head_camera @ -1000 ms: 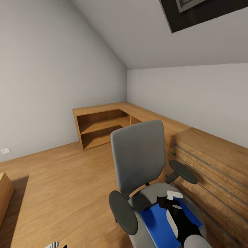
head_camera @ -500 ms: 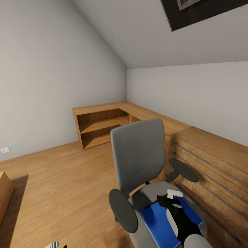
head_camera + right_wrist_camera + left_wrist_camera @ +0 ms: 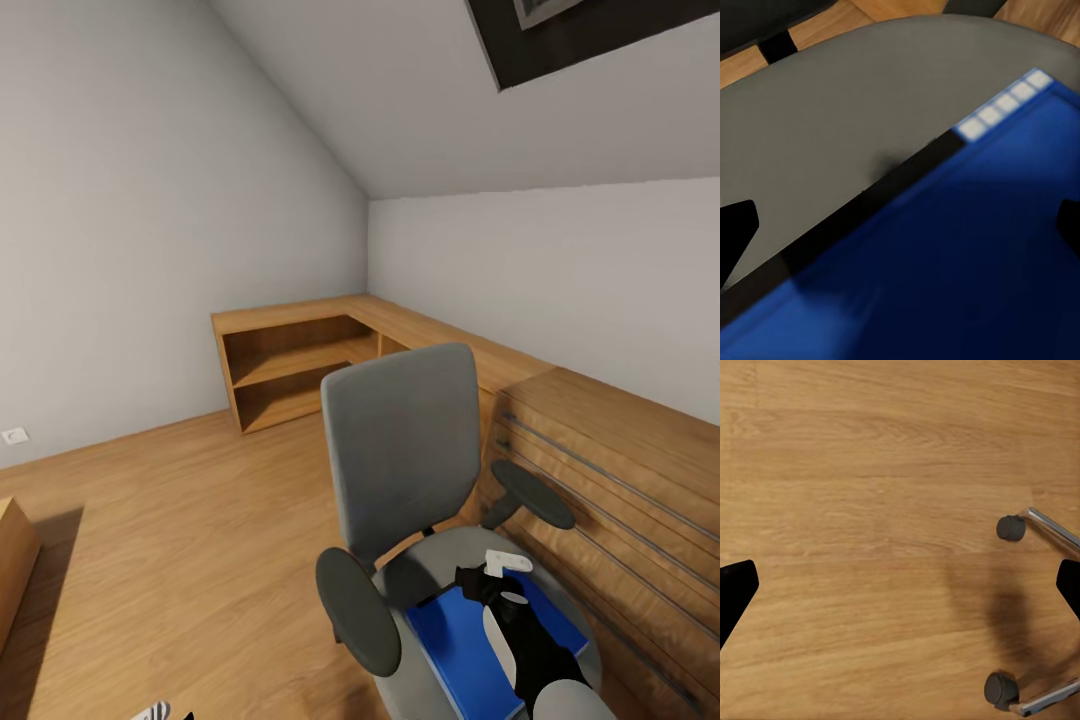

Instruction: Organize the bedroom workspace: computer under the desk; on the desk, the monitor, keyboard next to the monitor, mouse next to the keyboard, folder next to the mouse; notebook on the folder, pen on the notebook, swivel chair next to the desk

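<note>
We see the blue folder lying flat on the grey seat of the swivel chair, and our right gripper hangs low over its far edge, just in front of the backrest. That placement makes sense for a pick: the folder is thin, so we judge the fingers need to come down near an edge where they can get under or around it. In the right wrist view the folder lies close below the camera, with its black spine strip running across the seat cushion. The two dark fingertips sit far apart at the sides of that picture, so the right claw is spread wide and pinches nothing yet.

Our left gripper points down at the wooden floor, its tips also spread wide and empty, near the chair's chrome base legs and casters. It hangs idle beside the chair, out of the way of the right arm.

The chair stands close to the low wooden shelving and the slatted wooden unit on the right.

Compared with a second ago, the chair sits slightly higher in the head view and the skylight has shifted, so the camera has tilted a little. Over the last half second, nothing visibly changes.
</note>
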`<state>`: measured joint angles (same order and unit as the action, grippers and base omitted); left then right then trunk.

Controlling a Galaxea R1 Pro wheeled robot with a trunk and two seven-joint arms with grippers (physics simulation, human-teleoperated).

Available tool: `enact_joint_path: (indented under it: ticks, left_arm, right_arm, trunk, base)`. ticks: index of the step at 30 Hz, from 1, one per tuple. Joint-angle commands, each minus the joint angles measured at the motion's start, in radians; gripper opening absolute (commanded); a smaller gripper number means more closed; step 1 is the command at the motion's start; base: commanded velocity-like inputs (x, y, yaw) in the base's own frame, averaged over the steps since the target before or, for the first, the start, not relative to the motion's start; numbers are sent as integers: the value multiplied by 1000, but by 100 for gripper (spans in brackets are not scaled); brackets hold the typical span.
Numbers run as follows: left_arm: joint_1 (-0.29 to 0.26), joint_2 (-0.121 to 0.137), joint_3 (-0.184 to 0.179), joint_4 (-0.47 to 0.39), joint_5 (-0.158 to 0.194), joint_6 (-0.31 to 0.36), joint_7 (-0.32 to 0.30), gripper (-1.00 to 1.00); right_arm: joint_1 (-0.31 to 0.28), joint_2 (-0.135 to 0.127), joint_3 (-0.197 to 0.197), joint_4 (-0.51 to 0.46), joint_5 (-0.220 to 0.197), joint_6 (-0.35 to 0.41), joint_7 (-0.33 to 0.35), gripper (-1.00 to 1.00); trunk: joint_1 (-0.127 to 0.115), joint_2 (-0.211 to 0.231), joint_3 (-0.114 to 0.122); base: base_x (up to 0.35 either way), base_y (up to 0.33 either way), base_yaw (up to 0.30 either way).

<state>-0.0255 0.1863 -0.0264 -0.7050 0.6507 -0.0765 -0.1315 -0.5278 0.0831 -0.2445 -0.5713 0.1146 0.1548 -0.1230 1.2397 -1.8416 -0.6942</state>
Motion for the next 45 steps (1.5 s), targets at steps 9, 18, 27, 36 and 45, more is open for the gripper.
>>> enact_joint_path:
  ticks: [9, 18, 27, 36, 45]
  left_arm:
    - [-1, 2, -1, 2, 10, -3, -3, 100]
    - [-1, 2, -1, 2, 10, -3, -3, 100]
    - [-1, 2, -2, 2, 10, -3, -3, 100]
    - [-1, 2, -2, 2, 10, -3, -3, 100]
    - [-1, 2, -2, 2, 10, -4, -3, 100]
  right_arm:
    - [0, 1, -7, 14, 7, 7, 0, 100]
    - [0, 1, -7, 14, 7, 7, 0, 100]
    - [0, 1, -7, 14, 7, 6, 0, 100]
    - [0, 1, -7, 14, 7, 6, 0, 100]
    - [0, 1, -7, 14, 7, 6, 0, 100]
  trunk:
    - [0, 0, -1]
    - [0, 0, -1]
    - [0, 0, -1]
    - [0, 0, -1]
    - [0, 0, -1]
  base:
    - [-134, -22, 0]
    - [-16, -2, 0]
    - [-92, 0, 0]
    - [-23, 0, 0]
    - [-22, 0, 0]
